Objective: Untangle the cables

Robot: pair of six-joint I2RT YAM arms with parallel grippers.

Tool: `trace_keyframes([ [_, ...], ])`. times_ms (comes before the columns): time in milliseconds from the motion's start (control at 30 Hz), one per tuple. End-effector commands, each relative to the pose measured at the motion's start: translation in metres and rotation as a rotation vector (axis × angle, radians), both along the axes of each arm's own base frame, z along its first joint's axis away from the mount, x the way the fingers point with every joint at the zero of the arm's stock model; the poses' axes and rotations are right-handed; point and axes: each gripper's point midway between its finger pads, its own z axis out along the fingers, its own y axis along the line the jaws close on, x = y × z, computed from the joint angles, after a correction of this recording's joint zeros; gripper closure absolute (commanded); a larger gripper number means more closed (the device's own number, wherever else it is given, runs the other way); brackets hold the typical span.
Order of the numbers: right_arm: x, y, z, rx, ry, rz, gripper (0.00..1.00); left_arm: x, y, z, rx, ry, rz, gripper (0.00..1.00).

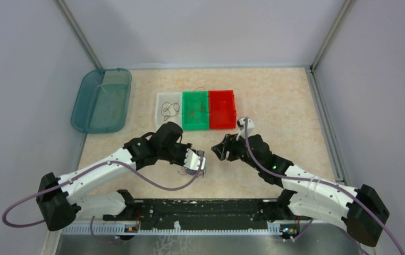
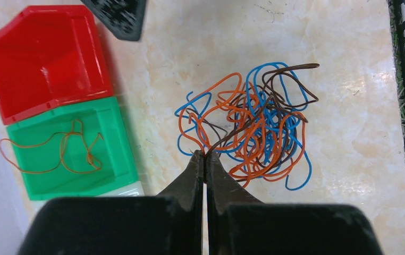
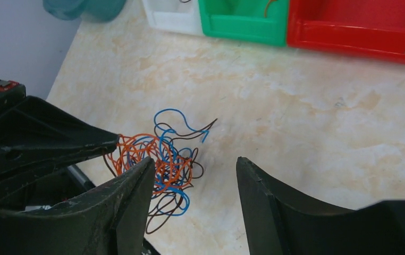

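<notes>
A clump of cables [image 2: 253,127], blue, orange and dark brown, hangs tangled from my left gripper over the beige table; it also shows in the right wrist view [image 3: 163,159]. My left gripper [image 2: 205,155] is shut, pinching a dark brown cable at the clump's near-left edge. In the top view it [image 1: 200,169] sits over the clump near the table's front. My right gripper [image 3: 195,159] is open and empty, just right of the clump, its left finger [image 3: 131,191] partly covering the cables. In the top view it [image 1: 219,150] faces the left gripper.
Three bins stand in a row at the back: a white bin [image 1: 158,111] holding dark wires, a green bin [image 2: 120,138] holding thin orange-brown wires [image 2: 62,149], and a red bin [image 2: 46,58]. A teal tray [image 1: 102,100] lies at the far left. A black rail [image 1: 190,212] runs along the front edge.
</notes>
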Motion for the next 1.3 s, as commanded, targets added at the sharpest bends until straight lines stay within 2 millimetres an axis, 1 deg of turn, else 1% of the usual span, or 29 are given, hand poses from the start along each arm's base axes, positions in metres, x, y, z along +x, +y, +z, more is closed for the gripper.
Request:
trace_keyframes([
  [0,-0.013,0.033,0.026,0.154,-0.032,0.166,0.41,-0.001,-0.010,0.029,-0.126,-0.096,-0.058,1.00],
  [67,-0.019,0.045,0.028,0.195,-0.020,0.227,0.41,-0.003,-0.011,0.038,-0.167,-0.131,-0.078,1.00],
  [167,-0.030,0.058,0.033,0.250,-0.007,0.318,0.41,-0.007,-0.011,0.044,-0.191,-0.168,-0.116,1.00],
  [300,-0.037,0.067,0.032,0.274,0.022,0.369,0.44,-0.003,-0.011,0.055,-0.238,-0.242,-0.121,1.00],
  [367,-0.037,0.068,0.032,0.286,0.031,0.370,0.45,-0.001,-0.012,0.063,-0.273,-0.279,-0.116,1.00],
  [433,-0.038,0.068,0.034,0.306,0.032,0.369,0.48,-0.001,-0.012,0.067,-0.293,-0.300,-0.118,1.00],
  [500,-0.038,0.069,0.037,0.327,0.037,0.365,0.52,-0.001,-0.012,0.066,-0.298,-0.317,-0.127,1.00],
  [600,-0.040,0.070,0.039,0.349,0.053,0.367,0.53,0.001,-0.012,0.065,-0.299,-0.329,-0.119,1.00],
  [767,-0.040,0.069,0.040,0.383,0.067,0.355,0.61,0.005,-0.013,0.072,-0.322,-0.353,-0.101,1.00],
  [867,-0.039,0.067,0.043,0.393,0.064,0.345,0.68,0.005,-0.013,0.076,-0.335,-0.373,-0.105,1.00],
  [967,-0.034,0.062,0.049,0.416,0.057,0.319,0.81,0.003,-0.011,0.076,-0.335,-0.374,-0.110,1.00],
  [1033,-0.032,0.057,0.055,0.428,0.043,0.303,0.83,0.001,-0.009,0.072,-0.326,-0.371,-0.121,1.00],
  [1100,-0.028,0.050,0.060,0.427,0.023,0.282,0.83,-0.002,-0.008,0.071,-0.329,-0.386,-0.136,1.00],
  [1133,-0.027,0.046,0.061,0.413,0.013,0.275,0.80,-0.003,-0.007,0.070,-0.331,-0.395,-0.148,1.00],
  [1200,-0.027,0.041,0.063,0.352,-0.024,0.276,0.69,-0.008,-0.005,0.069,-0.334,-0.413,-0.173,1.00],
  [1267,-0.028,0.036,0.066,0.271,-0.085,0.300,0.54,-0.011,-0.004,0.068,-0.338,-0.417,-0.190,1.00],
])
